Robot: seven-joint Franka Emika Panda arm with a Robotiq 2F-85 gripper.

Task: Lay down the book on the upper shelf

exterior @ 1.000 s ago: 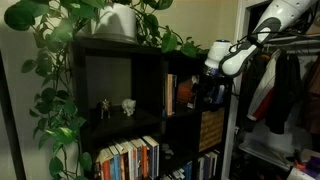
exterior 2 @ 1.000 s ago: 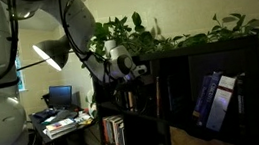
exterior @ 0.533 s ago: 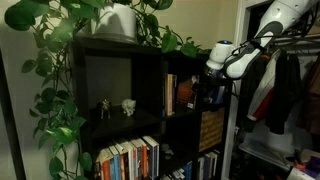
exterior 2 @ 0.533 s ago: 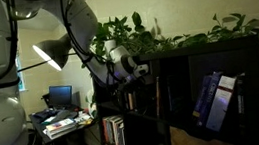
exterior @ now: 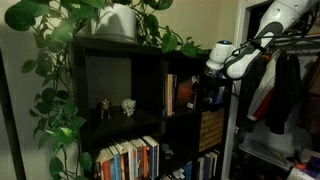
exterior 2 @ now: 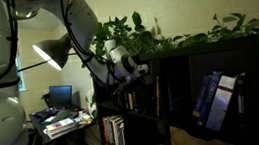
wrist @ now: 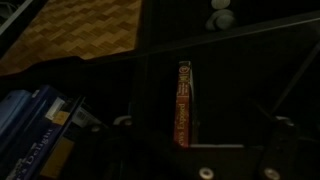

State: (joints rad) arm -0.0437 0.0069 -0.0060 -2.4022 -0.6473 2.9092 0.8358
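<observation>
The book point(exterior: 186, 93) has an orange-red cover and stands upright in the upper shelf point(exterior: 184, 110), a narrow dark compartment of the black-brown bookcase. A thinner pale-and-orange book point(exterior: 170, 95) stands beside it. My gripper point(exterior: 207, 95) is at the compartment's open front, just beside the book; it also shows in an exterior view point(exterior 2: 141, 70). In the wrist view the book's red spine point(wrist: 184, 104) lies straight ahead, between my dark, spread fingers point(wrist: 198, 140). The gripper looks open and holds nothing.
A wider compartment holds small figurines point(exterior: 116, 106). A wicker basket point(exterior: 212, 128) sits below the upper shelf, and rows of books point(exterior: 130, 160) fill the lower shelves. Plants point(exterior: 118, 22) top the bookcase. Clothes point(exterior: 285, 90) hang nearby. Blue books point(wrist: 30, 130) show in the wrist view.
The arm's wrist shifted slightly a second ago. Since half a second ago nothing has visibly moved. The book stands as before.
</observation>
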